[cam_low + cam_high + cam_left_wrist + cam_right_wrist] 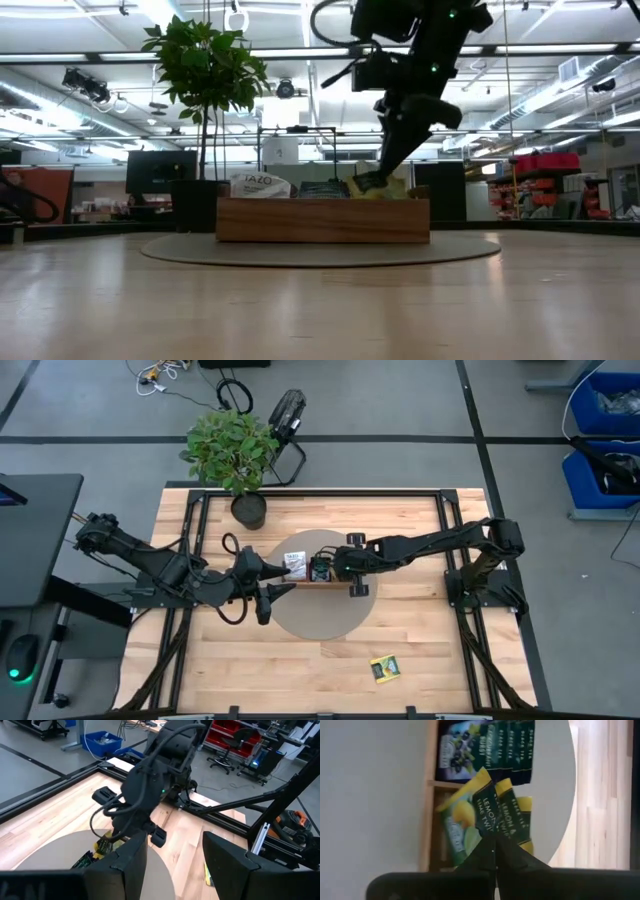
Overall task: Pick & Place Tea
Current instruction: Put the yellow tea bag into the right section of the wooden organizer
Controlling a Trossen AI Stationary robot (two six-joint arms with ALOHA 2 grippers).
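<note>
A long brown wooden tray (pixel 318 582) (pixel 322 220) lies on a round grey mat (pixel 330 615). It holds a white-faced tea packet (pixel 258 185), dark blue packets (pixel 485 750) and yellow-green packets (pixel 512 820). My right gripper (pixel 494 851) (pixel 378 178) reaches down into the tray from the table's right and is shut on a yellow-green packet (pixel 467 820). My left gripper (pixel 285 578) (pixel 172 865) hovers open beside the tray's left end and touches nothing. One more yellow-green packet (pixel 385 668) lies flat on the table near the front edge. My right gripper pinches the yellow-green packet between its two fingertips at one edge (pixel 489 834). The fingers come from above, slanting down into the tray. The packet is tilted, and its far part is still among the other packets in the tray's compartment.
A potted plant (pixel 235 455) stands at the far edge of the table, behind the mat. A black frame (pixel 445 530) runs around the tabletop. Bare wood lies in front of the mat, around the loose packet.
</note>
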